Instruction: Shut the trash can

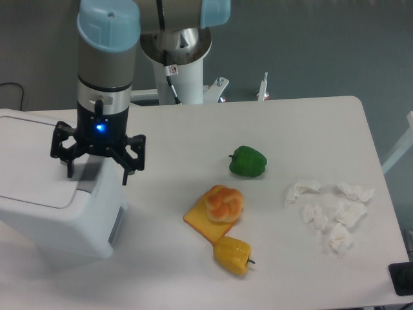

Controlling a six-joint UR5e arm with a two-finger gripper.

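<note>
Setting: grey wall behind a white bench [193,135] with rounded corners, seen from above and in front.
Robot arm: a grey arm with pale blue joint caps comes down from the top left; its white base post [184,71] stands at the bench's far edge.
Gripper: black gripper [97,173] with a blue light glowing on it, fingers spread wide and grasping nothing — it hangs over the right part of the trash can's top.
Trash can: large white boxy trash can [51,216] at the far left of the bench, partly cut off by the frame edge; its flat lid [32,187] lies level on the body and looks shut.
Latch: a grey strip [117,224] shows on the can's right side.
Green pepper: green pepper [248,161] near the middle of the bench, well apart from the can.
Bread group: round orange bun [224,203] resting on an orange slice [201,223], with a yellow pepper [233,256] just in front — touching or nearly so.
Tissues: crumpled white tissues [329,210] scattered at the right.
</note>
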